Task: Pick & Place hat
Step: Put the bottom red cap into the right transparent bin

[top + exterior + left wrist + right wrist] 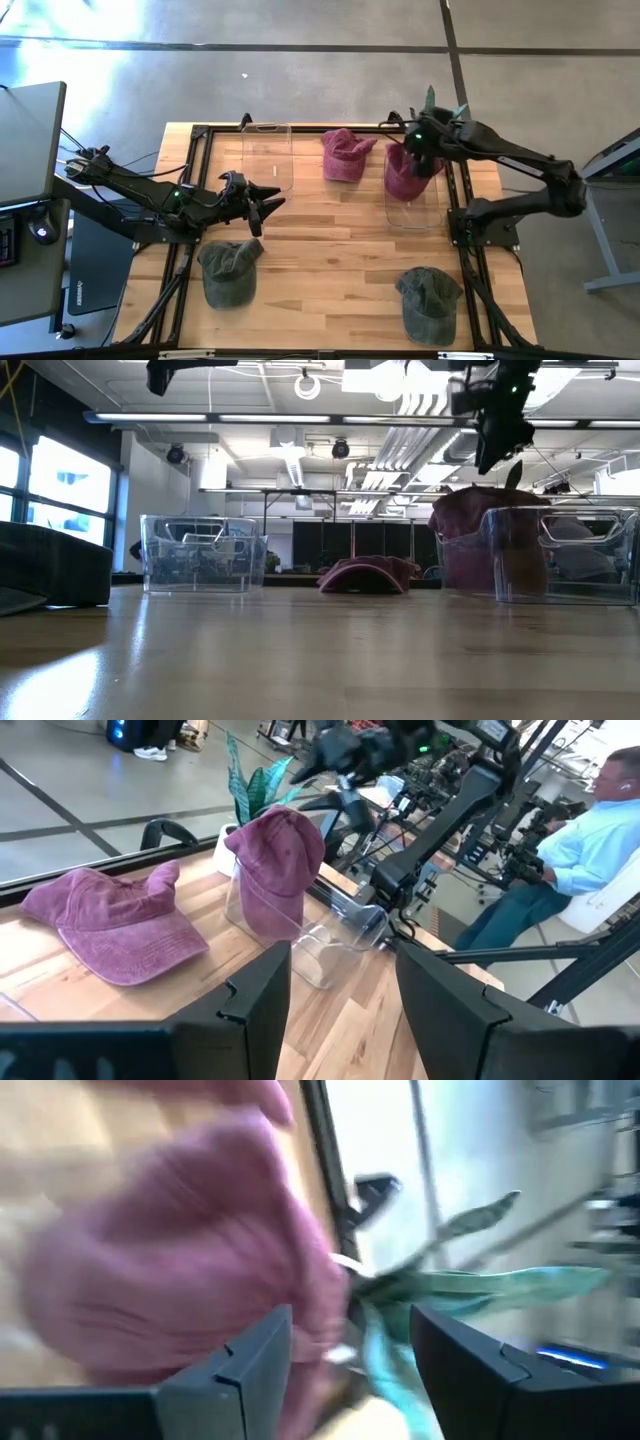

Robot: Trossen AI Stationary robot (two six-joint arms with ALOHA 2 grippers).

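A pink hat stands propped in the far end of the right clear bin, its crown above the bin's rim. My right gripper hovers open just above it, clear of the cloth in the low view. A second pink hat lies flat on the table near the far edge. My left gripper waits open above the table's left side, holding nothing.
A second clear bin stands far left of centre. Two green hats lie near the near edge, one on the left and one on the right. A potted plant stands behind the right bin. A person sits beyond the table.
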